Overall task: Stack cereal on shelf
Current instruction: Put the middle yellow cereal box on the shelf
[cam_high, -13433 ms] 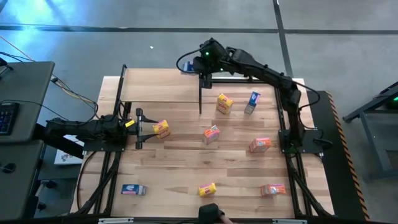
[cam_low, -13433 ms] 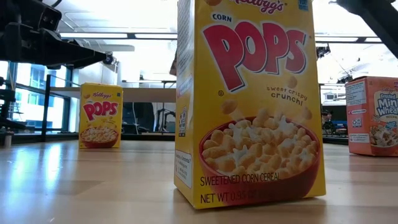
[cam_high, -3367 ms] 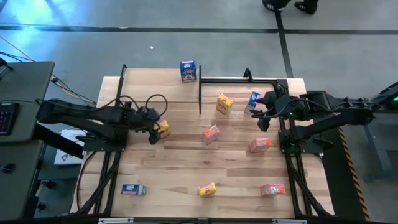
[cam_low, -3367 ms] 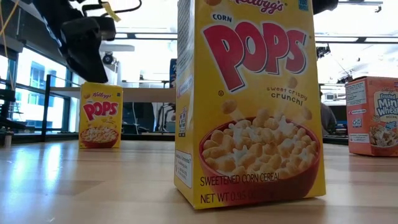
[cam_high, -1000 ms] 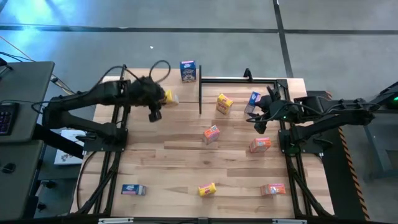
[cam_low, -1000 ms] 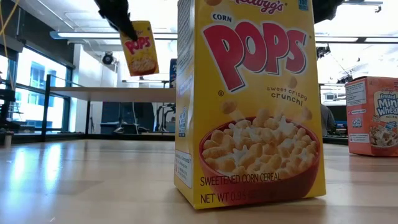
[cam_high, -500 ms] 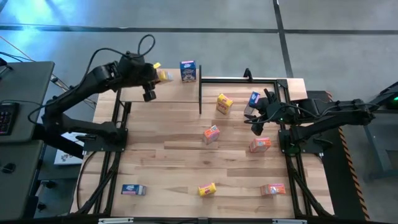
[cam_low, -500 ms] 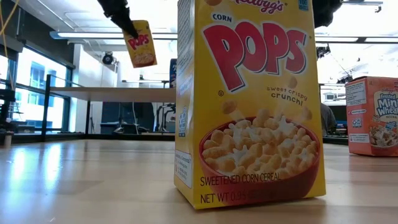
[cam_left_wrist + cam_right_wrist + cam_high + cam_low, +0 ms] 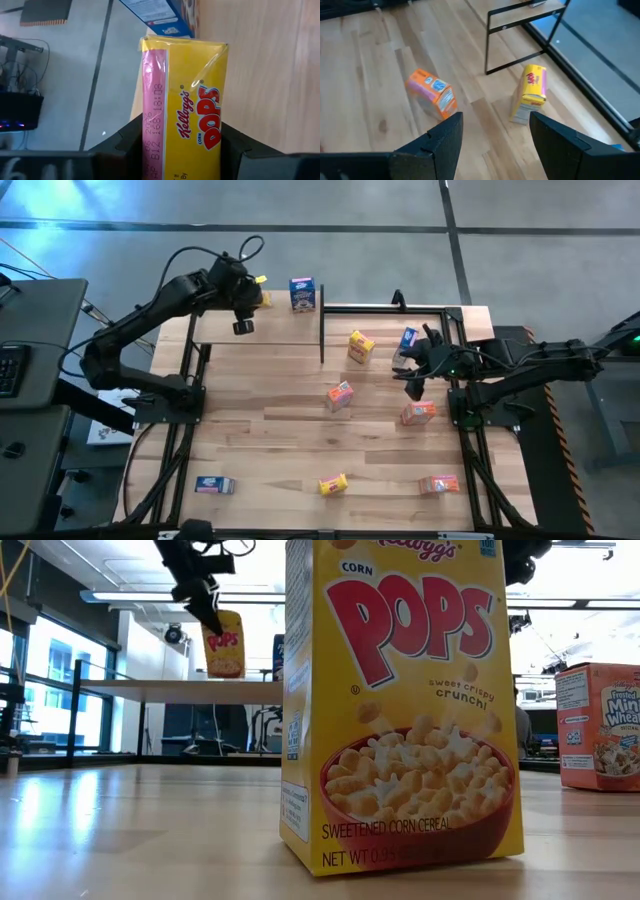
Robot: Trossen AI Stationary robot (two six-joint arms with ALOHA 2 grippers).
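- As the left gripper [image 9: 252, 298] hangs over the shelf [image 9: 270, 330], clamped on a yellow cereal box [image 9: 182, 107], a blue box [image 9: 302, 293] stands just beside it at the shelf's far edge
- The held box's long axis runs straight out from the fingers
- The right gripper [image 9: 412, 370], jaws apart and empty, waits near a blue box [image 9: 407, 340] on the table [image 9: 280, 440]

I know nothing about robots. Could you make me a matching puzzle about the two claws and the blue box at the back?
1. dark two-finger left gripper
2. dark two-finger right gripper
3. blue cardboard cereal box

A. open, holding nothing
B. standing on the light-wood shelf
C. shut on a yellow cardboard cereal box

Pairs: 1-C, 2-A, 3-B.
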